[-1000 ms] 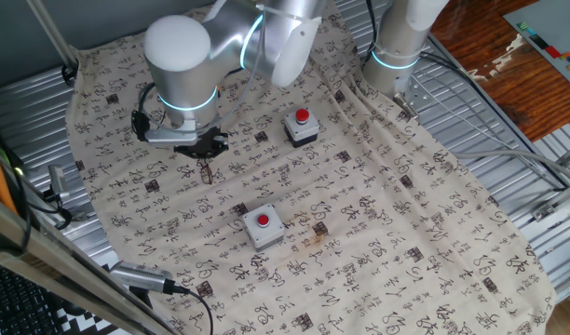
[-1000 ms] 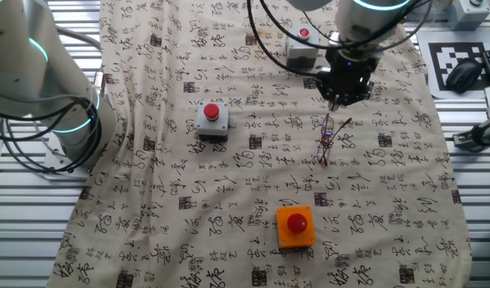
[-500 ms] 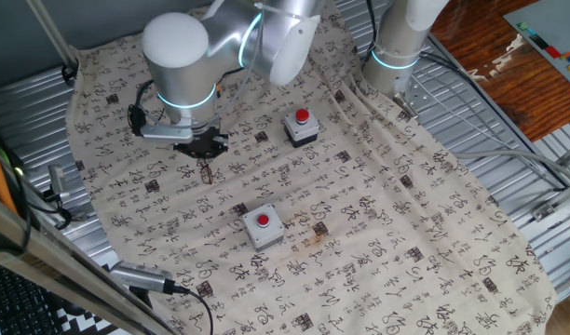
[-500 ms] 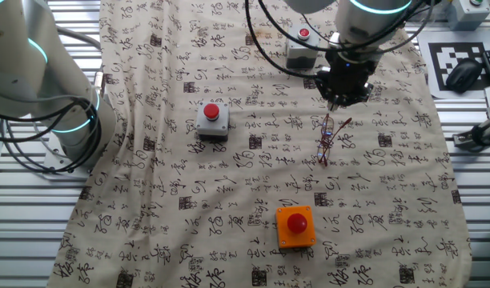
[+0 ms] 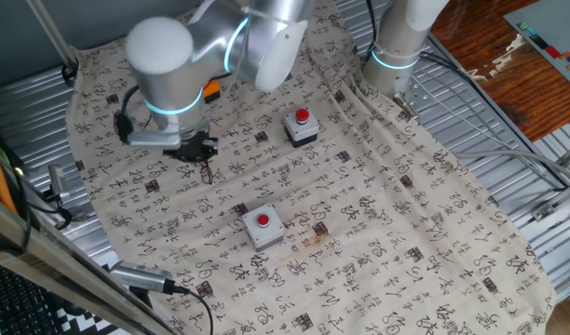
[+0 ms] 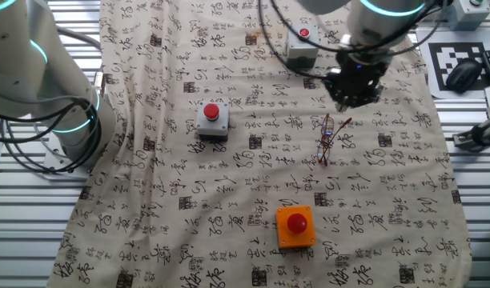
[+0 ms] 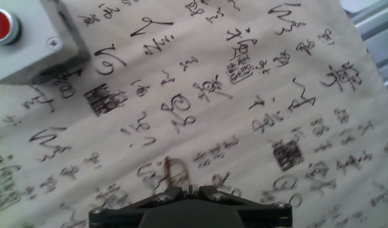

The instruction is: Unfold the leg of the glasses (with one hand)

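The glasses lie on the printed cloth, thin and dark reddish-brown, with one leg sticking out to the upper right. In one fixed view the glasses sit just below my gripper. In the other fixed view my gripper hovers above and to the right of them, apart from them. The hand view shows my gripper at the bottom edge with its fingers together and nothing clearly between them. A reddish bit of the glasses shows just beyond the fingertips.
Grey button boxes with red buttons stand on the cloth. An orange button box sits nearer the front. A second robot arm stands at the cloth's side.
My arm and gripper have shifted sideways, away from above the glasses. The glasses have not moved.
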`<state>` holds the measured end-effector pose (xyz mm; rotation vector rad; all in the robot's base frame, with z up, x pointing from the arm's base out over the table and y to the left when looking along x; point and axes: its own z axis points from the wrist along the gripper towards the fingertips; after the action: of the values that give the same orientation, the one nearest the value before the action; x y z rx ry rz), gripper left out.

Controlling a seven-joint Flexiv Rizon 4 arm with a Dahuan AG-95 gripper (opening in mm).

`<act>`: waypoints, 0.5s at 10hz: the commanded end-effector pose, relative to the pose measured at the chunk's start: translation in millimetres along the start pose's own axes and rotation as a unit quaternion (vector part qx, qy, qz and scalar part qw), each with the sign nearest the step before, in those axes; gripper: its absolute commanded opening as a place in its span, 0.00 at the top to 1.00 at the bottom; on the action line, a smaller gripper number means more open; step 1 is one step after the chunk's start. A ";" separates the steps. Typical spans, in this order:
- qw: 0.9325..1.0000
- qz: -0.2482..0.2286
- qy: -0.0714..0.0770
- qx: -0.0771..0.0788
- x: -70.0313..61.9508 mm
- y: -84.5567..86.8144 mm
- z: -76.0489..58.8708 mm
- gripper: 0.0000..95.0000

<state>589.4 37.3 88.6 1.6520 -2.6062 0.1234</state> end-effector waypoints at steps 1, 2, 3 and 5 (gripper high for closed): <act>1.000 -0.002 0.001 0.004 -3.7 -6.5 8.4 1.00; 1.000 -0.008 0.001 0.005 -2.1 -11.0 12.6 1.00; 1.000 -0.015 0.001 0.005 1.8 -14.2 14.9 1.00; 1.000 -0.031 0.004 0.006 12.3 -19.2 16.5 1.00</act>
<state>600.8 16.1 74.2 1.7276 -2.5517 0.1393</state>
